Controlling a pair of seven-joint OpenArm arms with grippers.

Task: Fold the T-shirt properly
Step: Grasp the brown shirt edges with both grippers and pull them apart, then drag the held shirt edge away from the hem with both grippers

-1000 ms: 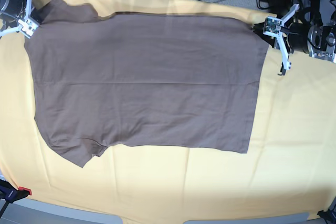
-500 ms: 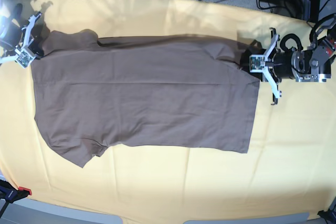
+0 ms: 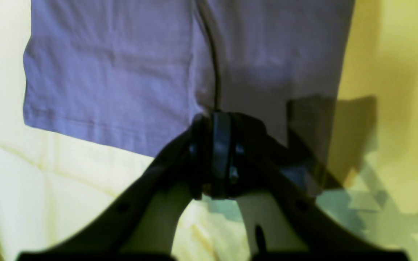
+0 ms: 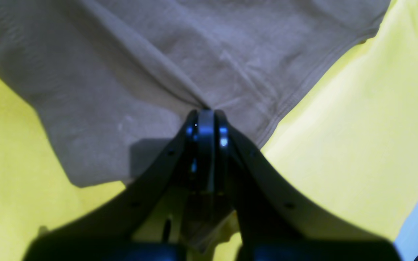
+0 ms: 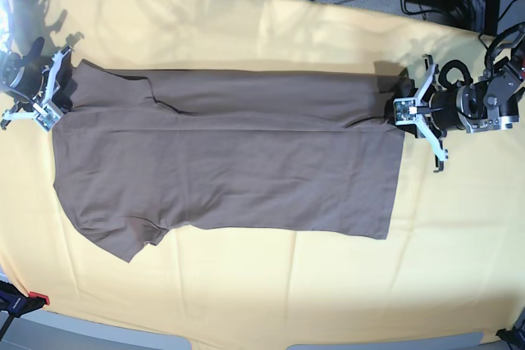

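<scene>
T-shirt (image 5: 230, 157) fabric lies spread across the yellow cloth (image 5: 271, 284), its far edge doubled over toward the middle. My left gripper (image 5: 408, 110) pinches the hem corner, jaws clamped tight on it. My right gripper (image 5: 51, 96) is likewise closed on the shirt's opposite end near the sleeve.

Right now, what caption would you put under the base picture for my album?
Two end effectors, left and right, pinch the brown T-shirt at opposite ends, folding its far edge over on the yellow cloth.
</scene>
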